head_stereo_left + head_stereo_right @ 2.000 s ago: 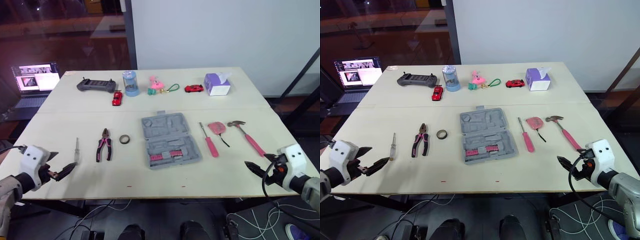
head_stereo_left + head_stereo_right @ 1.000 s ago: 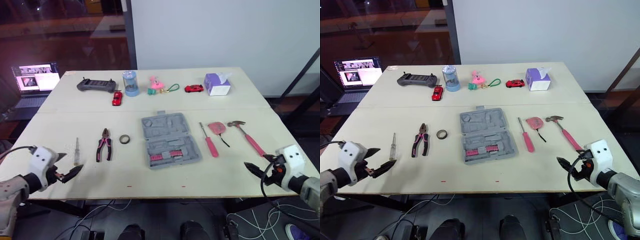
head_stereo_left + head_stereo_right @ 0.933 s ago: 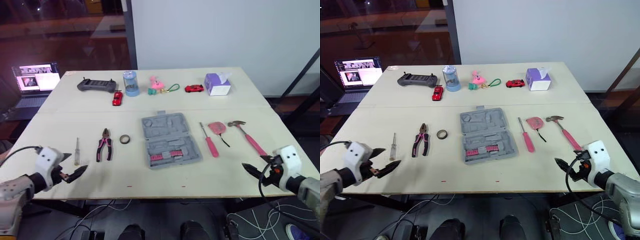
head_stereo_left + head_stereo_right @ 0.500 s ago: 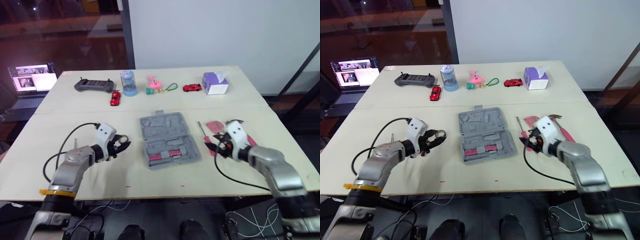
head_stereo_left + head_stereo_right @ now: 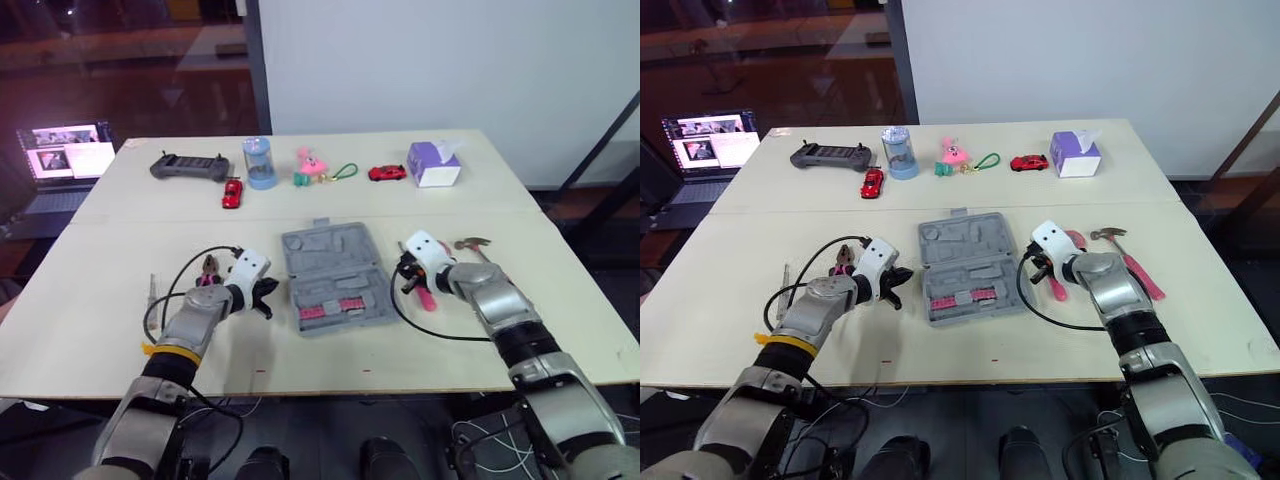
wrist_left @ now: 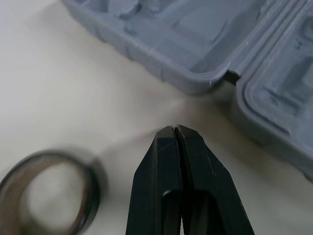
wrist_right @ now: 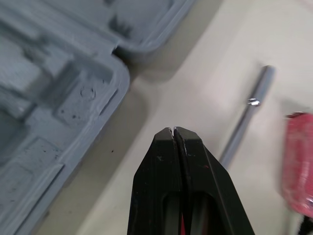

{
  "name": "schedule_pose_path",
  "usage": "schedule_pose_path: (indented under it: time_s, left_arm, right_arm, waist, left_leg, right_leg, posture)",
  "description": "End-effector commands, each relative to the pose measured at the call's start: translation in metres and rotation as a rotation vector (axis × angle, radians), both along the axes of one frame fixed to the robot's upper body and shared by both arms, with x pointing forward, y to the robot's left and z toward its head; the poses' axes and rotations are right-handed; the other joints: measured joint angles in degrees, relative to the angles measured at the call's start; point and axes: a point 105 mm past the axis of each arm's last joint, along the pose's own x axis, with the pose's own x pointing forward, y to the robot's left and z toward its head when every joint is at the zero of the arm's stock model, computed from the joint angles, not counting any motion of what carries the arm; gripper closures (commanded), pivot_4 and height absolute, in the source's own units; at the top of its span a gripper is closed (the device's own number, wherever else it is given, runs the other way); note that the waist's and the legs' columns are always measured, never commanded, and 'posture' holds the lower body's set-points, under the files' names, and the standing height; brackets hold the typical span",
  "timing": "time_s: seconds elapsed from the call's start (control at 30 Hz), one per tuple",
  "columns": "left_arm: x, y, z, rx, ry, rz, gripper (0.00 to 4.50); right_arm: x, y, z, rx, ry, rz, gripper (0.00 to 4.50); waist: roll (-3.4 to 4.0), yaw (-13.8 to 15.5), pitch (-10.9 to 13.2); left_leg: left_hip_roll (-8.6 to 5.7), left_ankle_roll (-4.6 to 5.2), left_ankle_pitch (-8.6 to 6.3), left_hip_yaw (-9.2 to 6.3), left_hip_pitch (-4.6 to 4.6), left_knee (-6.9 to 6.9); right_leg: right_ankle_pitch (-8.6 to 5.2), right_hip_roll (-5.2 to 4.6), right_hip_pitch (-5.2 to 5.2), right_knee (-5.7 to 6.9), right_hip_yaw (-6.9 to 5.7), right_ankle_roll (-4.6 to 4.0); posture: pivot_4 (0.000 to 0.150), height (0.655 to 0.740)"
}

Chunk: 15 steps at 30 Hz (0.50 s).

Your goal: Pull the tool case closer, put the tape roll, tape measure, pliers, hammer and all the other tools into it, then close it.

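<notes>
Grey moulded-plastic tool case [image 5: 338, 278]: lies open and flat at the middle of the pale wooden desk [image 5: 320, 350], not yet drawn in. Its empty half is toward 12 o'clock. Its half toward 6 o'clock holds a row of pink-collared bits [image 5: 335, 310].

Left gripper [image 5: 268, 298]: at the case's 9 o'clock side. Its jaws are pressed together and hold nothing. The tips point at the seam between the two halves and are near the wall but apart from it.

Right gripper [image 5: 403, 272]: at the case's 3 o'clock side. Its jaws are likewise closed and empty, and aim at the same seam.

Judged purpose: the two arms flank the case to brace it from both sides and drag it toward 6 o'clock.

Tools awaiting stowage:
- Dark tape roll [image 6: 92, 196], just beside the left tips.
- Pink-and-black pliers [image 5: 208, 265], at 9 o'clock, partly under the left arm.
- Slim clear-handled screwdriver [image 5: 152, 290], farther toward 9 o'clock.
- Pink-handled screwdriver [image 7: 244, 129], its steel shaft just beside the right tips.
- Pink tape measure [image 5: 1077, 241], behind the right gripper.
- Pink-handled claw hammer [image 5: 1140, 272], farther toward 3 o'clock.

Obstructions, judged: the tape roll and the screwdriver shaft lie close enough to be nudged by either arm during the pull. The path toward 6 o'clock is bare desk.

Unrelated row at 12 o'clock:
- Black handheld controller [image 5: 188, 167]
- Blue cylindrical container [image 5: 257, 165]
- Two red toy cars [image 5: 231, 192] [image 5: 387, 173]
- Pink flamingo toy [image 5: 310, 167]
- Green cord loop [image 5: 346, 173]
- Purple tissue box [image 5: 433, 165]

Open laptop [image 5: 65, 160]: stands off the desk toward 10 o'clock.
</notes>
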Motion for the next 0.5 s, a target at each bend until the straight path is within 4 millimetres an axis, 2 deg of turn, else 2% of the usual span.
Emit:
schedule_pose_path:
  time_s: [0.03,0.23,0.5]
  left_arm:
    - [0.007,-0.005,0.001,0.042,-0.023,-0.007,4.43]
    - [0.011,-0.010,-0.002,0.089,-0.022,-0.034,4.43]
    - [0.008,-0.019,-0.007,0.097,-0.015,-0.091,4.43]
  right_arm:
    - [0.012,0.009,0.008,-0.042,-0.031,0.045,4.43]
    - [0.020,0.029,0.006,-0.080,-0.014,0.133,4.43]
    - [0.014,0.062,0.001,-0.121,0.029,0.299,4.43]
  waist:
    - [0.00,-0.25,0.00]
    - [0.02,-0.34,-0.02]
    - [0.06,-0.62,-0.07]
  left_leg:
    - [0.00,-0.04,0.02,0.00,0.00,0.00]
    - [0.00,-0.05,0.03,-0.01,0.02,0.04]
    - [-0.01,-0.08,0.04,-0.03,0.08,0.04]
  right_leg:
    - [0.01,0.00,0.00,0.00,0.00,0.00]
    - [0.02,-0.01,0.02,0.03,0.00,0.02]
    - [0.03,-0.01,0.04,0.08,0.01,0.03]
  posture:
    - [0.150,0.7400]
    - [0.150,0.7400]
    - [0.150,0.7400]
